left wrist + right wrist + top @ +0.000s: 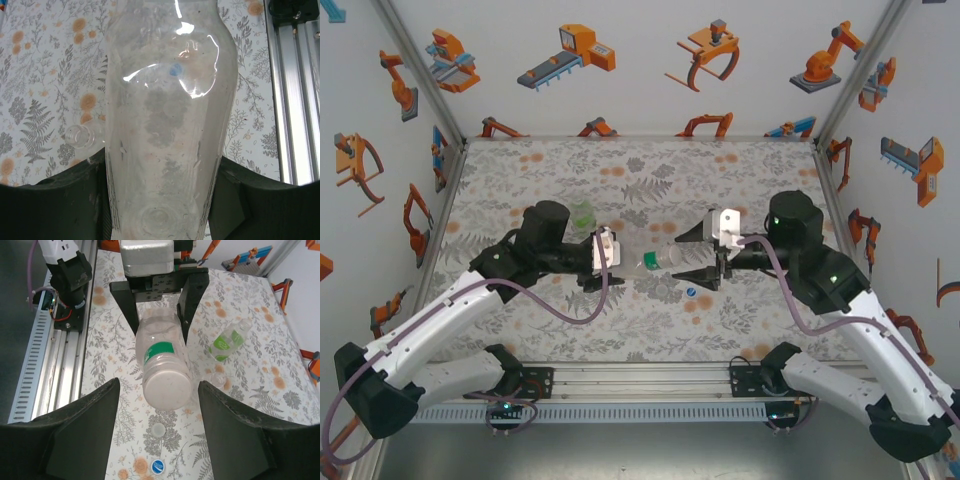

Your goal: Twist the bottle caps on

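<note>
Our left claw (pixel 159 329) is clamped on the clear bottle with a green band (pixel 161 351), holding it on its side above the middle of the desk (pixel 650 170). Our right claw (pixel 684 262) stands spread, one finger on either side of the bottle's pale round end, not touching it. The blue cap (pixel 691 291) lies on the desk at five o'clock from that bottle, and the green bottle (pixel 581 213) at ten o'clock.

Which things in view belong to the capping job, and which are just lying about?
Job: banded bottle, green bottle, clear bottle, blue cap, pale cap.
Not part of it: floral table cover, aluminium rail.
</note>
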Motion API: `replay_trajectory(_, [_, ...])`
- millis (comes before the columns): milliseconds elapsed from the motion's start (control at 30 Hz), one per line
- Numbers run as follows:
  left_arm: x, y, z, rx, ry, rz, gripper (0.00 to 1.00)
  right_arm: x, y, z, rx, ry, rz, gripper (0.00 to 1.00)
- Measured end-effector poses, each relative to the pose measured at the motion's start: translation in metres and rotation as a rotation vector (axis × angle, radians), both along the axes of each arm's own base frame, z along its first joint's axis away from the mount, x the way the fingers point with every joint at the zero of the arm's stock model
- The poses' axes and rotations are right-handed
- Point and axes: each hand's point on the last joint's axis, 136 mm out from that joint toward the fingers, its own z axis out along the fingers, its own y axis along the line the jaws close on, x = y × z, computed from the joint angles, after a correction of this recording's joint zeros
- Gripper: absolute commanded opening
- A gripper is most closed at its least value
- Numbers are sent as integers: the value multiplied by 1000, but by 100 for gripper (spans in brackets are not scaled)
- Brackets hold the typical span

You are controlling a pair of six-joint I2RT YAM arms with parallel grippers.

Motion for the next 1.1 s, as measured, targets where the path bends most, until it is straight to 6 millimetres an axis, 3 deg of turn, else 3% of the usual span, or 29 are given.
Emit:
replay_trajectory(433, [0, 0, 0, -1, 0, 0, 0, 10, 6, -6, 8, -15, -12, 47])
replay_trajectory(700, [1, 0, 0, 3, 1, 6, 0, 11, 7, -7, 10, -4, -17, 24])
replay_trajectory(867, [7, 2, -2, 16, -14, 39, 0, 20, 8, -8, 28, 52, -63, 0])
replay_trajectory(1100, [25, 14, 2, 32, -89, 160, 0, 50, 21, -2, 119, 296, -176, 0])
